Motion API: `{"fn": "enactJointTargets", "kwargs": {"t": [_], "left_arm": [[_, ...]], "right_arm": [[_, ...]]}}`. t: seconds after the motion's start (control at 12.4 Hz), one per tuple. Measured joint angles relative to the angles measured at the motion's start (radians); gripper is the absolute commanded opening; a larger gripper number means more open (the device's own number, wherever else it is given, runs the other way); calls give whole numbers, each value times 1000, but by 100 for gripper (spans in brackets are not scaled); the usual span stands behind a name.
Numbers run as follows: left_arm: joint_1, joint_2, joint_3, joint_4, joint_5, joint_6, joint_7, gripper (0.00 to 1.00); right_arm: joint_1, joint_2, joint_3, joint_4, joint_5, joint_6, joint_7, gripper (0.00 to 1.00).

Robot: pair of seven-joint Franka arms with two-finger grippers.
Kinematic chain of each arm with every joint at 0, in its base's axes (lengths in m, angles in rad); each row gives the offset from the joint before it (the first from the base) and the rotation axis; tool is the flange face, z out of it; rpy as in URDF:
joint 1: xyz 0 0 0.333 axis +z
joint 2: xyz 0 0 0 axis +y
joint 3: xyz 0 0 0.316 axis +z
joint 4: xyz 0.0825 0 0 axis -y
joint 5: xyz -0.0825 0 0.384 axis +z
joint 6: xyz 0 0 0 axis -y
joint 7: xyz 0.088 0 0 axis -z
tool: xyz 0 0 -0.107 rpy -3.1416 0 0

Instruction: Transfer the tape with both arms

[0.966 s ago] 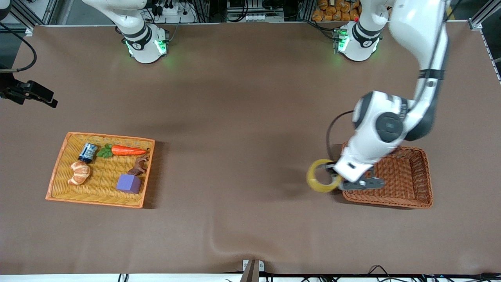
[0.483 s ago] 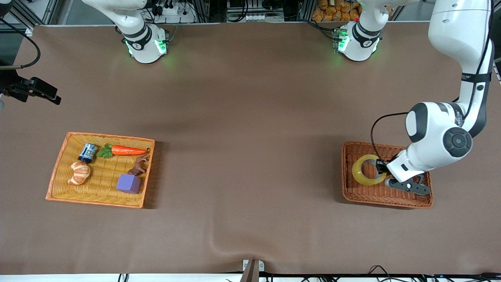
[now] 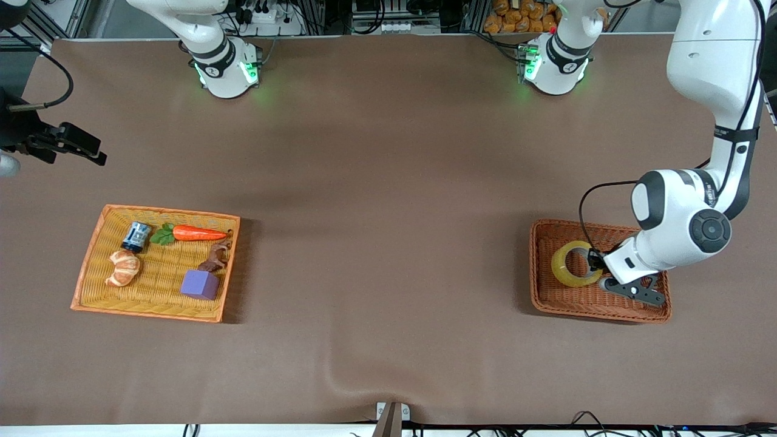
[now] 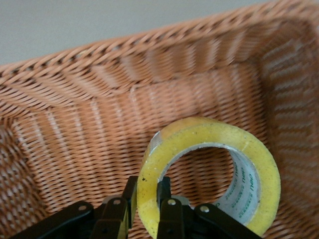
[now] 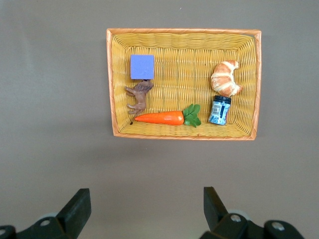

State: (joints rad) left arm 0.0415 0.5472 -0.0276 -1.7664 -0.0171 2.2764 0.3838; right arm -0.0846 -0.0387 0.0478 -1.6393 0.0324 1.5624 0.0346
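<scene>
left gripper (image 3: pixel 596 262) is clamped on the tape (image 3: pixel 573 263) low in the brown basket (image 3: pixel 540 298), right gripper (image 5: pixel 144 211) waits spread open, so releasing tilted could let it roll against the wall.

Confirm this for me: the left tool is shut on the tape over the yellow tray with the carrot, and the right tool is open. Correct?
Not quite. The left tool is shut on the tape, but over the brown wicker basket, not the yellow tray with the carrot; the front view shows it. The right tool is indeed open.
</scene>
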Motion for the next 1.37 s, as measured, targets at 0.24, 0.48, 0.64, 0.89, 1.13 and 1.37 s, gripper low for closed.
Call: {"fn": "enactJointTargets", "kwargs": {"t": [0.24,0.48,0.64,0.89,1.13,1.37], "left_arm": [[43,14,-1,5,0,15,62,100],[39,-17,-20,49,-13,8,46,100],[36,-91,-62,81,-48,-65,-34,100],[25,-231,-98,196,-50,-344,-187,100],[25,-292,-98,335,-44,-596,-263,100],[22,-327,-105,368,-12,-660,-347,100]], "right_arm": [[0,2,-2,1,0,0,0,100],[-6,2,-8,3,0,0,0,100],[-13,2,-13,3,0,0,-1,100],[-18,2,-18,4,0,0,-1,100],[-18,2,-17,4,0,0,-1,100],[-18,3,-17,4,0,0,-1,100]]}}
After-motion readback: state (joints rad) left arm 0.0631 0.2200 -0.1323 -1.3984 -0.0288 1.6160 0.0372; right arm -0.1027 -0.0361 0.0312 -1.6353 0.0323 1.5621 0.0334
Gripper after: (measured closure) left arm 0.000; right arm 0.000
